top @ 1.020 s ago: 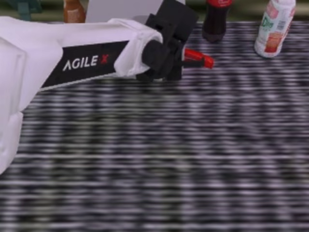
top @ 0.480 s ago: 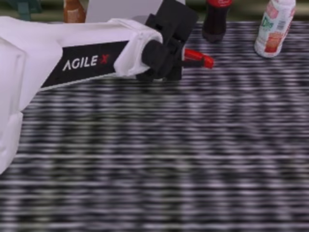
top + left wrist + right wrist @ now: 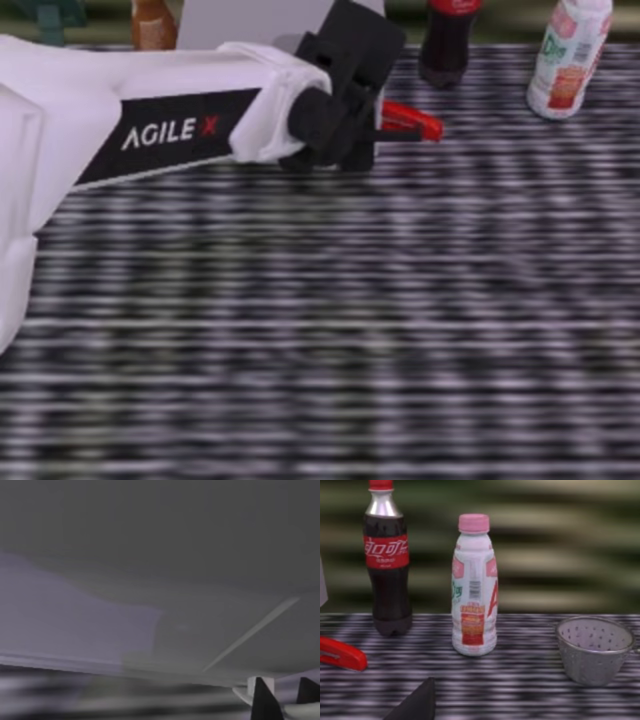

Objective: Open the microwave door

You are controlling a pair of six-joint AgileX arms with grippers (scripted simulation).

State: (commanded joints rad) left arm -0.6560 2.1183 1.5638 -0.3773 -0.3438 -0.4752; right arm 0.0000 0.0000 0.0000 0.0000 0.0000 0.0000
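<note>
The microwave is a light grey box at the table's far edge, mostly cut off by the top view. My left arm reaches across from the left, and my left gripper is right at the microwave's front. In the left wrist view the microwave door fills the picture as a grey panel, with the lilac floor showing to one side. My left gripper has its dark fingertips closed round a pale bar at the door's edge. My right gripper hangs low over the table on the right, out of the top view.
A red stapler-like tool lies just right of the left gripper. A cola bottle and a white-pink bottle stand at the far right, with a metal strainer cup beside them. A brown object stands at the far left.
My left arm and gripper have shifted slightly to the left and toward the near edge. The bottles and red tool have not moved.
</note>
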